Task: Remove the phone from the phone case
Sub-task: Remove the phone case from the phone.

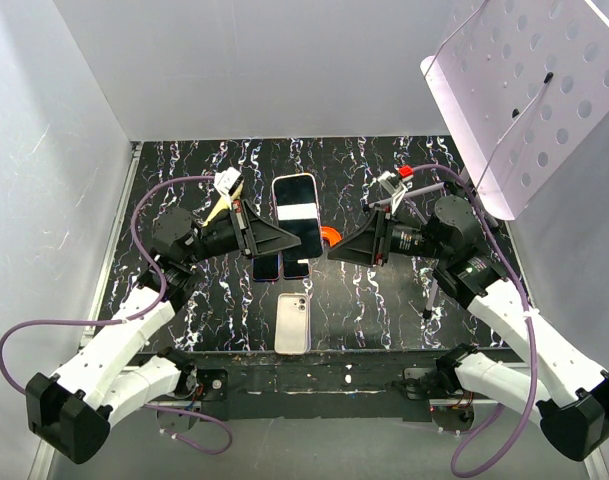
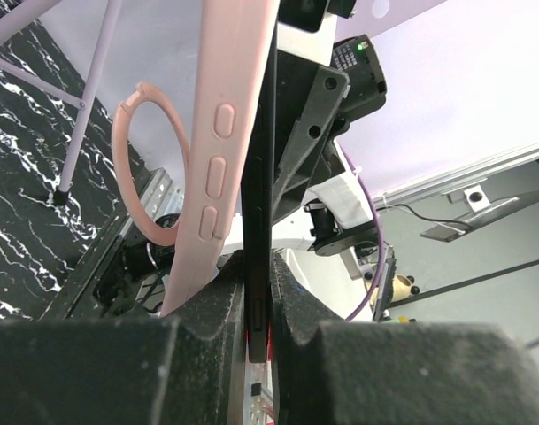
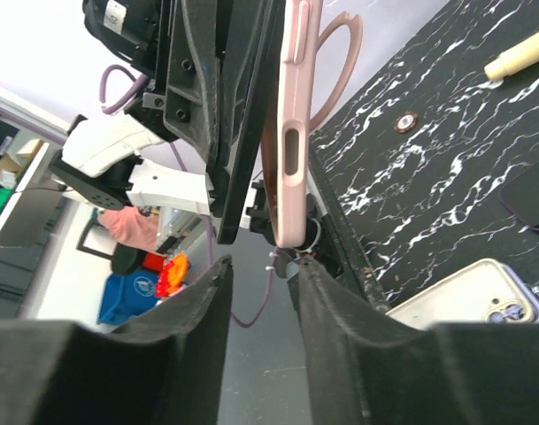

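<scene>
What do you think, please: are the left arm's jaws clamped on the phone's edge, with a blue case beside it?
Not quite: the case is pink, not blue, as the left wrist view shows; the left jaws do clamp the phone by its edge.

On my left wrist camera I lose the phone point(image 2: 258, 177) and case point(image 2: 227, 133) past the top edge; the screen is hidden.
</scene>
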You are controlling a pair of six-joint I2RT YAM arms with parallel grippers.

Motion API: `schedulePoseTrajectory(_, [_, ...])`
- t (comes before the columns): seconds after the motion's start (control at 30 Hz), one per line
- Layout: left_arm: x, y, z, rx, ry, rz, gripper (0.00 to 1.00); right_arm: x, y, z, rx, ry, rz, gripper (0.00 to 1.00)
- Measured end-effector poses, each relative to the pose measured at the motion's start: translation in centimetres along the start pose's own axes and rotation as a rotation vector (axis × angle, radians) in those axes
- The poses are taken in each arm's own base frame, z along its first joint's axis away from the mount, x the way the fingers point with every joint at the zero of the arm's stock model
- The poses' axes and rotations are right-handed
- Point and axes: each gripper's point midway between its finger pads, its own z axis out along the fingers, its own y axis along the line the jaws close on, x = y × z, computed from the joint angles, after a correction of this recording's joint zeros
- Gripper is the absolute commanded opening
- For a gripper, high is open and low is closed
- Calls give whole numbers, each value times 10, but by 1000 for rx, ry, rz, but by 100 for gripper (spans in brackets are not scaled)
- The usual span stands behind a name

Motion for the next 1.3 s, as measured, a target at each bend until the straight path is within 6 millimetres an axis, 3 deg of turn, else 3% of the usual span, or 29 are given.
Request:
schedulePoseTrajectory(0.57, [2,-1,0,56,13,-91,0,6,-12,20,-53,28,108,32])
schedulePoseTrajectory(0.73, [3,-1,-1,55,18,-95,0,5,-13,25,-71,27,122,23])
schedulePoseTrajectory(0.83, [5,4,-2,50,18,-110,0,6,-15,28,-77,33,129,2])
schedulePoseTrajectory(0.9, [5,9,-2,44,14,-127,0,7,-20,30,-69,40,142,1])
schedulePoseTrajectory(1.0, [7,14,-3,38,11,-161,0,11,-40,33,27,47,167,1])
schedulePoseTrajectory(1.13, [12,20,-4,36,20,-209,0,7,-80,29,326,0,159,1])
schedulePoseTrajectory(1.3, [23,23,-6,40,60,-250,0,-9,-137,-13,746,-93,91,1])
